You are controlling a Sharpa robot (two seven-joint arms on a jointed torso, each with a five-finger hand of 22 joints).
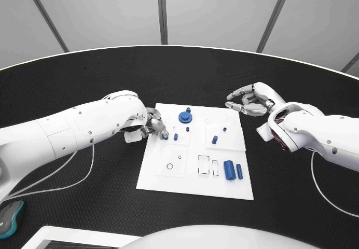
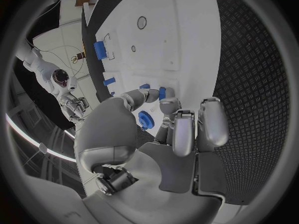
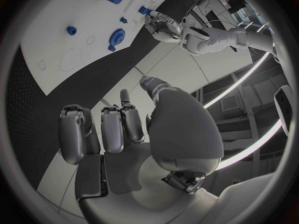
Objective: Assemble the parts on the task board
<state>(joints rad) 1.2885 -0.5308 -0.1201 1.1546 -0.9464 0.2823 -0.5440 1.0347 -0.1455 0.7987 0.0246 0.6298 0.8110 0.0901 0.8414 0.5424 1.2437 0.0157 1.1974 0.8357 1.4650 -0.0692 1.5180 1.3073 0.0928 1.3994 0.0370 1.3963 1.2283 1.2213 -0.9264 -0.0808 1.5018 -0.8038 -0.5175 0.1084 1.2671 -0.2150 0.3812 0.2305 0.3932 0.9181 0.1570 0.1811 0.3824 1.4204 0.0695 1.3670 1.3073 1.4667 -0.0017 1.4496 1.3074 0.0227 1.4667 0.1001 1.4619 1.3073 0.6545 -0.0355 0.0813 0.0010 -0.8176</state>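
While the left hand [image 1: 153,126] pinches a small blue peg [image 1: 164,136] at the task board [image 1: 196,182] edge —
a misaligned push could jam or drop it; right hand [image 1: 253,100] hovers off the board, fingers curled, empty.

A round black tabletop [image 1: 194,67] with a textured surface and a pale rim is seen. Behind it, grey wall panels [image 1: 217,23] are divided by dark vertical strips. A teal-and-grey object [image 1: 9,219] is laid near the tabletop's edge on the left.

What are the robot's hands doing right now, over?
Left hand pinching a small blue part at the task board edge. Right hand off the board, holding nothing. Nothing in the way.
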